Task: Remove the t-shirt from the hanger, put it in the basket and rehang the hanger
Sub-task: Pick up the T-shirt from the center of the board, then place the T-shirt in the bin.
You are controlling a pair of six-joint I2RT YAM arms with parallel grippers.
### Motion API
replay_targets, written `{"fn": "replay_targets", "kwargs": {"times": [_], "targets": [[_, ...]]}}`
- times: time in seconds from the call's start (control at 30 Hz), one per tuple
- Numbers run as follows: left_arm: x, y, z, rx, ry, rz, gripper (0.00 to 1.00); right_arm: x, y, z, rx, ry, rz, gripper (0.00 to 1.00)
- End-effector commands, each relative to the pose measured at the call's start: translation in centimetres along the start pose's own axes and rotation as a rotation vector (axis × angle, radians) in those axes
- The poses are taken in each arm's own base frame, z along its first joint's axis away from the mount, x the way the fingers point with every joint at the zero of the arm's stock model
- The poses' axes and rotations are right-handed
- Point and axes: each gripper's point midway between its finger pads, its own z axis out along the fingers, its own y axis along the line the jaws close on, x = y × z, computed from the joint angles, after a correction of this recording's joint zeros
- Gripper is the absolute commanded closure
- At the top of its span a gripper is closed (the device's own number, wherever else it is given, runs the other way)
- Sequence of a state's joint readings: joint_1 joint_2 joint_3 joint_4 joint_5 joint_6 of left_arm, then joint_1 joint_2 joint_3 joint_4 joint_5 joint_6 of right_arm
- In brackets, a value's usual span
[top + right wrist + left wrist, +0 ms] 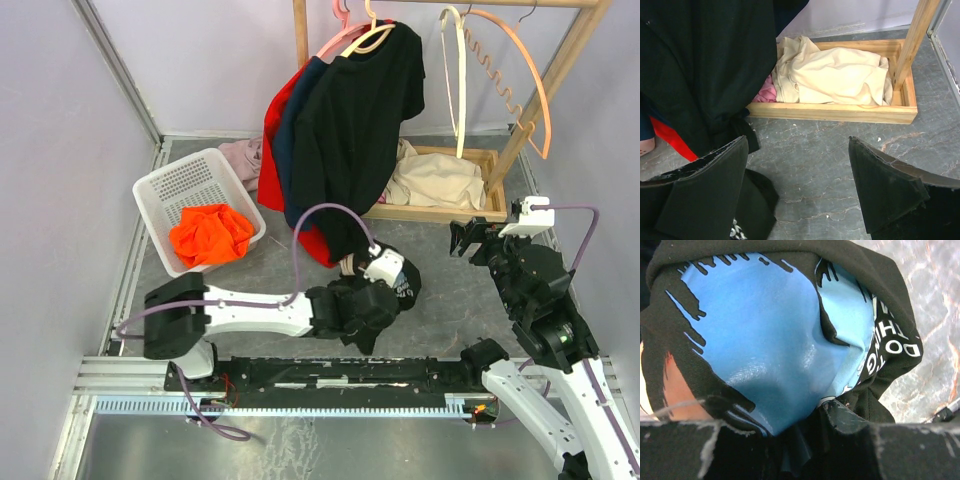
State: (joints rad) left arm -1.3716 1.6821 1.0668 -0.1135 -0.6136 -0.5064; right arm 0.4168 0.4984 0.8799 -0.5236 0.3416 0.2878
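Note:
A black t-shirt (355, 110) hangs from a cream hanger (368, 38) on the wooden rack, in front of other garments. Below it, near the floor, my left gripper (385, 292) is shut on another black t-shirt, which is off the hanger. In the left wrist view, this second t-shirt's (770, 335) blue print and white lettering fill the frame, and the fabric bunches between the jaws of the left gripper (810, 415). My right gripper (468, 238) stands open to the right of the shirt. In its own view the right gripper (797, 150) holds nothing above the grey floor, with the t-shirt (705, 60) at the left.
A red shirt (268, 165) and a navy shirt (292, 130) hang behind the black one. Empty hangers (455, 70) hang at the right. A wooden tray (440, 213) holds cream cloth (835, 72). A white basket (160, 195) with orange cloth (210, 235) sits at the left.

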Motion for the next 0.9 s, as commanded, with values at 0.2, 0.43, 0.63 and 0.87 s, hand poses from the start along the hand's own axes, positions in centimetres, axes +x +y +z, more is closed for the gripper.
{"fn": "replay_targets", "kwargs": {"times": [0.2, 0.43, 0.63, 0.87], "targets": [[-7.8, 8.9, -7.6, -0.295, -0.234, -0.058, 0.97, -1.3, 0.1, 0.0, 0.001, -0.049, 0.023, 0.12], [-8.7, 15.0, -11.4, -0.450, -0.292, -0.145, 0.97, -1.1, 0.3, 0.3, -0.008, -0.041, 0.023, 0.11], [-8.5, 20.7, -14.2, -0.561, -0.345, -0.234, 0.97, -1.1, 0.5, 0.4, -0.014, -0.041, 0.026, 0.12], [-9.1, 26.9, -16.2, -0.669, -0.404, -0.310, 0.97, -0.9, 0.8, 0.7, -0.026, -0.031, 0.029, 0.12]]}}
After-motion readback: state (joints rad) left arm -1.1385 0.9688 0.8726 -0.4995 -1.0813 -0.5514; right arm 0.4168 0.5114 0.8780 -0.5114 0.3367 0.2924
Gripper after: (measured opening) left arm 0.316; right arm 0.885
